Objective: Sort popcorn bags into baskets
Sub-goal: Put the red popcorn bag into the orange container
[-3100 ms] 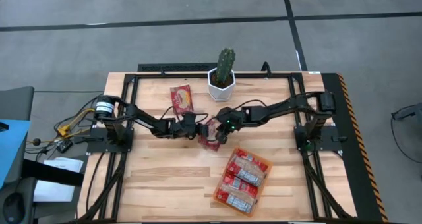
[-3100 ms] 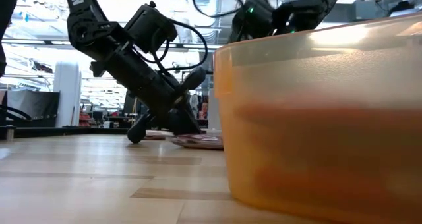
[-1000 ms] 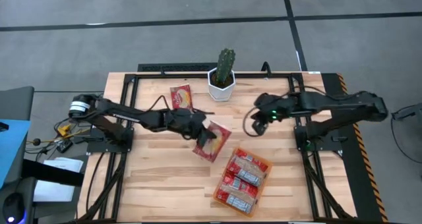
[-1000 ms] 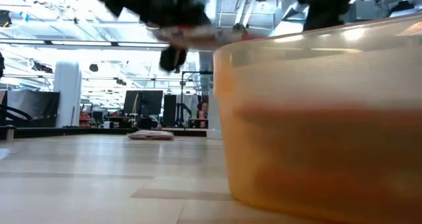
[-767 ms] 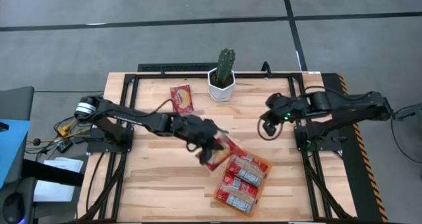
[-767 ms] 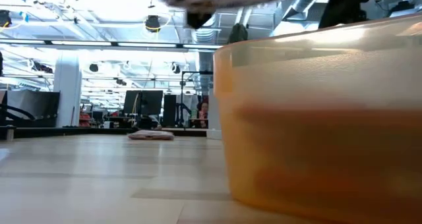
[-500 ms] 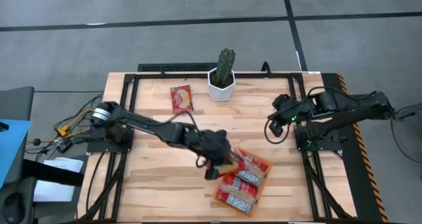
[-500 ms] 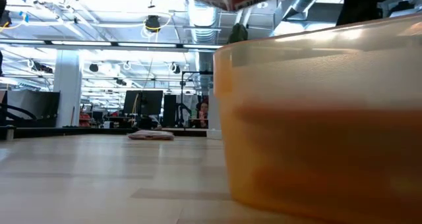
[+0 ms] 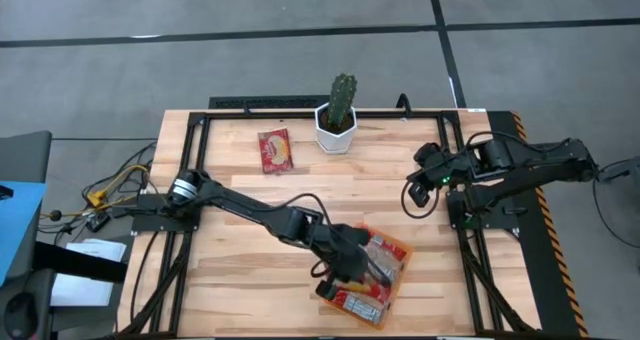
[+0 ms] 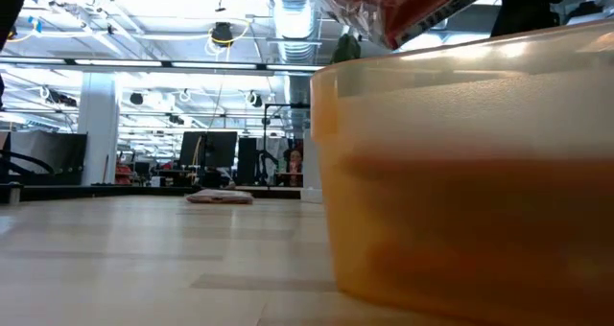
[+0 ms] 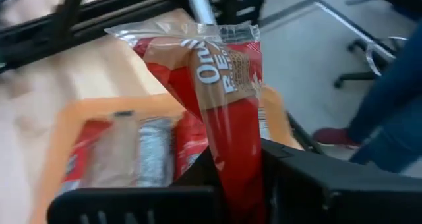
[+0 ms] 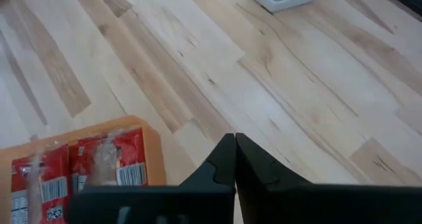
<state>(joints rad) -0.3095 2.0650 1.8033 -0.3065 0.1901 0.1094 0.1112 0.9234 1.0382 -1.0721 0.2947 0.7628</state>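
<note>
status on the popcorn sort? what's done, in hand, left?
Done: several packets already lie in the orange basket. In hand: the left gripper is shut on a red popcorn bag, held above the basket. Left: that bag has to be released, and one more packet lies on the table beside the cactus pot. The right gripper is shut and empty, parked at the table's right side.

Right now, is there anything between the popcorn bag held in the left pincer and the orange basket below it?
Nothing visible. The left pincer holds the popcorn bag right above the orange basket, where other packets already lie.
</note>
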